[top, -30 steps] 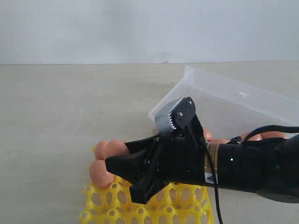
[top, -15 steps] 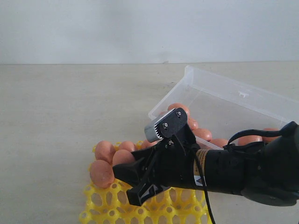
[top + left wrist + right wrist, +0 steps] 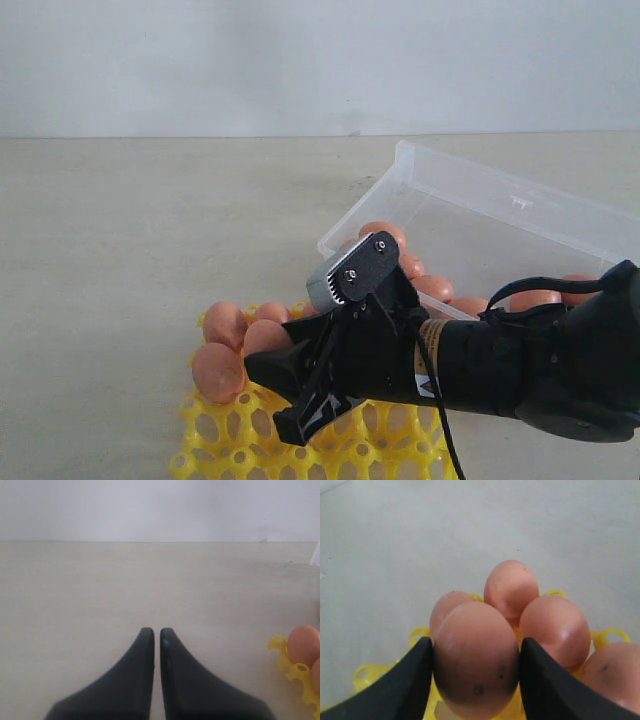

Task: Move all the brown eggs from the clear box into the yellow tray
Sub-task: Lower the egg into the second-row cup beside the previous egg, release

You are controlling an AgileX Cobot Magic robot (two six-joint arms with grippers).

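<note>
Placing step: the right hand (image 3: 475, 647) pinches a brown egg (image 3: 472, 672) over the yellow tray (image 3: 185, 462), seated eggs (image 3: 511, 587) just beyond its fingertips. Next, I judge: lower gently into a free cup (image 3: 207, 428), then spread.

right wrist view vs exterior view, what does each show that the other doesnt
Only the right wrist view: the jaws of the right gripper pressing both sides of the held egg. Only the exterior view: the clear box with leftover eggs inside, and the black arm. Both: the yellow tray with seated eggs at one corner, on the pale table.
</note>
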